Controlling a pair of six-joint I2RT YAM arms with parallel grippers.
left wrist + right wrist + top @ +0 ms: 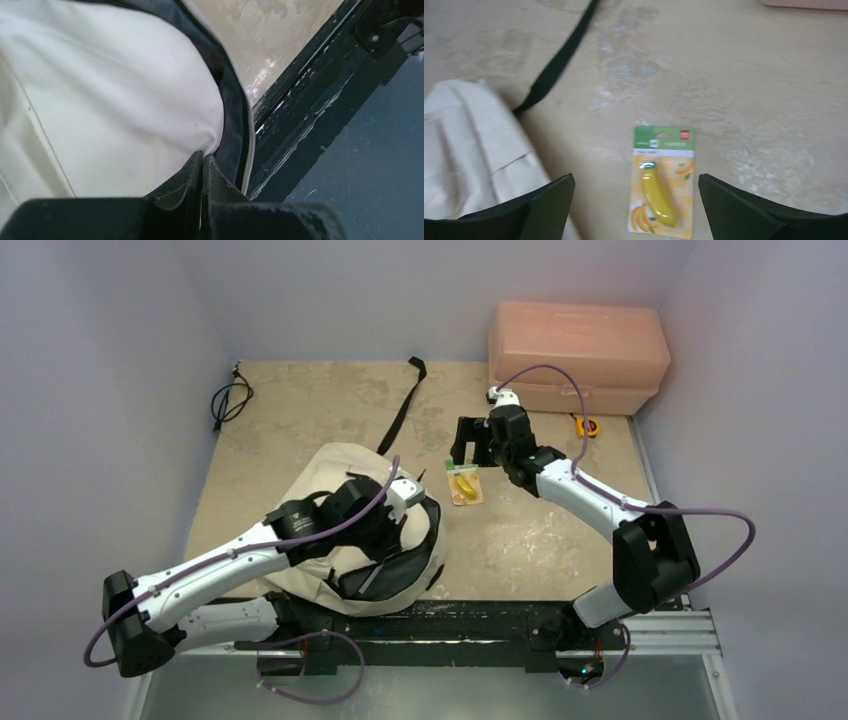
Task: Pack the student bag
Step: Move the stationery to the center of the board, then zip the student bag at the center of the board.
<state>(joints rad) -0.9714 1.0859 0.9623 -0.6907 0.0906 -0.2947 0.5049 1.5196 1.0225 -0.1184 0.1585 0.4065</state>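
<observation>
The cream student bag (330,470) lies at the near left of the table, its dark-lined mouth facing right. My left gripper (420,502) is shut on the bag's cream fabric (150,100) at the edge of the mouth; the pinch shows in the left wrist view (205,156). A carded yellow banana-shaped item (464,484) lies flat on the table just right of the bag. My right gripper (468,454) is open and empty above it; in the right wrist view the card (664,182) lies between the two spread fingers (551,200).
A salmon-pink plastic box (578,355) stands at the back right, a small yellow-orange object (588,426) beside it. The bag's black strap (402,405) trails toward the back. A black cable (228,402) lies at the back left. A black rail (480,620) runs along the near edge.
</observation>
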